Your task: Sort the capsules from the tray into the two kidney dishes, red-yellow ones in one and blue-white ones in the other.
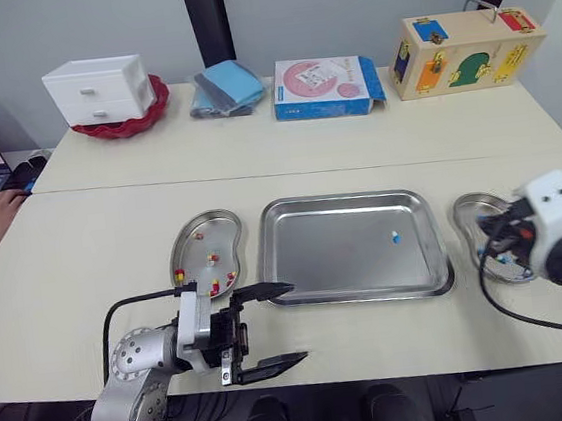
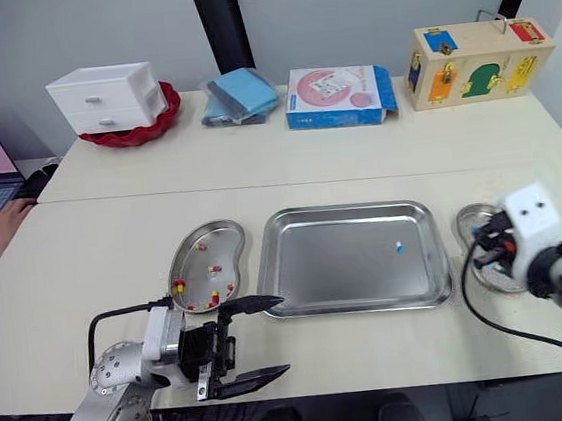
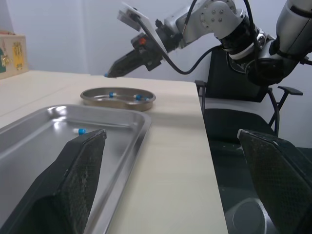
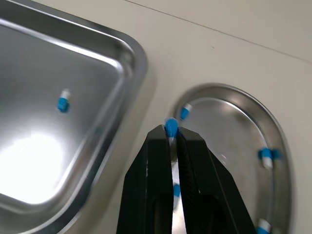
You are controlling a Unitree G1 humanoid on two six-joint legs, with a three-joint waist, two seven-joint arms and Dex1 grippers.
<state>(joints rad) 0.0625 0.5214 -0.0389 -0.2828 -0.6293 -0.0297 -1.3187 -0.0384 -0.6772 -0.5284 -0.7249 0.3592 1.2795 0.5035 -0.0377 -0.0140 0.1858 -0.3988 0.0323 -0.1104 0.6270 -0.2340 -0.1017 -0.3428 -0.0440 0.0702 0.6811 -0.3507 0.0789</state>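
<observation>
I have a blue-white capsule pinched at the very tips of my right gripper. Its fingers are closed on it, over the rim of the right dish on the side facing the tray. That dish sits just right of the tray, and I count at least four other capsules in it, all blue-white. One stray capsule, also blue-white, lies alone in the tray toward its right side. Just left of the tray, the left dish holds several red-yellow capsules. My left gripper hangs wide open and empty at the tray's near-left corner. Well beyond the tray's far side stand white drawers, a blue cloth, a flat box and a wooden toy box.
</observation>
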